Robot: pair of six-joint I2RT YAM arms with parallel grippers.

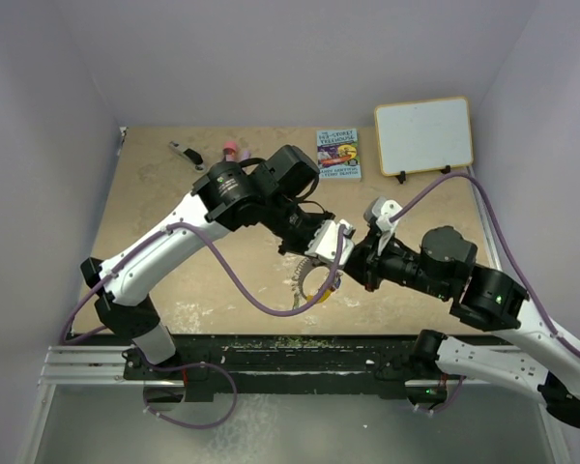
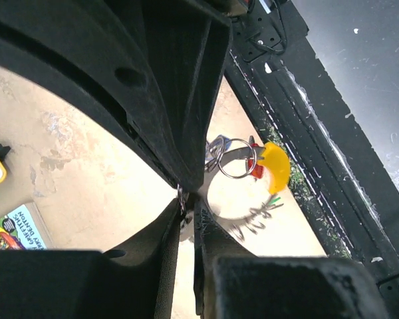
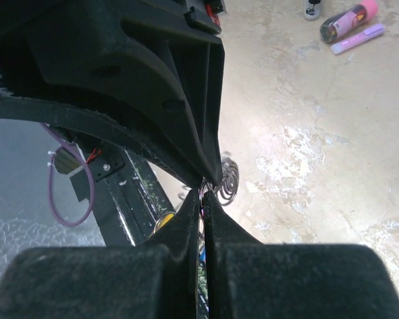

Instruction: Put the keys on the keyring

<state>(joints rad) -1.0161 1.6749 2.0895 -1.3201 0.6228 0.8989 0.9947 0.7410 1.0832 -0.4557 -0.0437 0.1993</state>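
The left arm [image 1: 174, 237] climbed from its base to a high elbow on the far side. From there it sloped down and to the right, so the left gripper [image 1: 333, 240] pointed at the other arm. The right arm [image 1: 445, 256] folded at an outer elbow and stretched leftward, high over the table [image 1: 145, 188]. That brought the right gripper [image 1: 358, 253] almost tip to tip with the left one.

In the left wrist view, the left gripper's fingers [image 2: 166, 232] stood a thin slit apart. A speck of silvery metal sat right at their tips. Whether they pinched it could not be told.

Beyond those tips, toward the table's near edge, was the keyring [image 2: 277, 166], its yellow-orange stretch turned to the camera. The keys [image 2: 218, 147] were bunched between it and the fingers, with a red head just beside the yellow. The keyring's grey loop showed below them.

In the right wrist view, the right gripper's fingers [image 3: 186, 226] were pressed together. Whether anything was caught between them did not show. A silvery beaded curl lay just past their tips, with a glimpse of yellow below and to the left.

Well beyond both grippers, at the far edge, lay a book [image 1: 338, 153], a whiteboard [image 1: 423, 135] and a pink marker [image 1: 232, 150].
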